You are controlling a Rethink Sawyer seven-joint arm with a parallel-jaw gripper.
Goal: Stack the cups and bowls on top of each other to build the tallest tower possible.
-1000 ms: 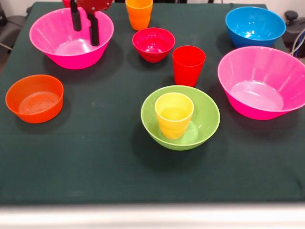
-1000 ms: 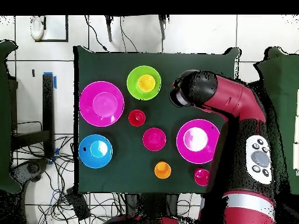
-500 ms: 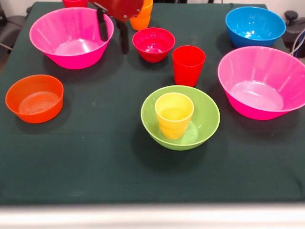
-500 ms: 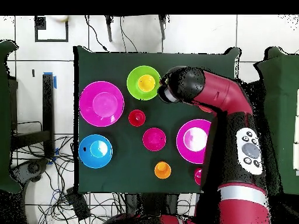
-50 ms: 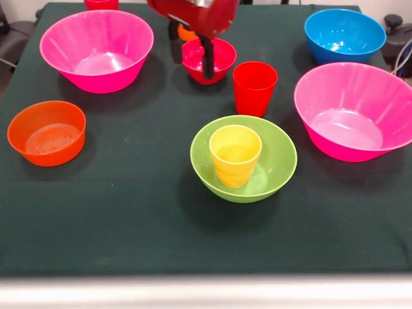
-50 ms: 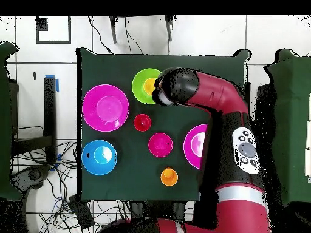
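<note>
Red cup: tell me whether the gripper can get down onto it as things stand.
Probably yes. The red cup stands upright and open-topped on the cloth, apart from the crimson bowl and the lime-green bowl. The gripper hangs open higher up and off to one side of it, holding nothing, with nothing between them.
</note>
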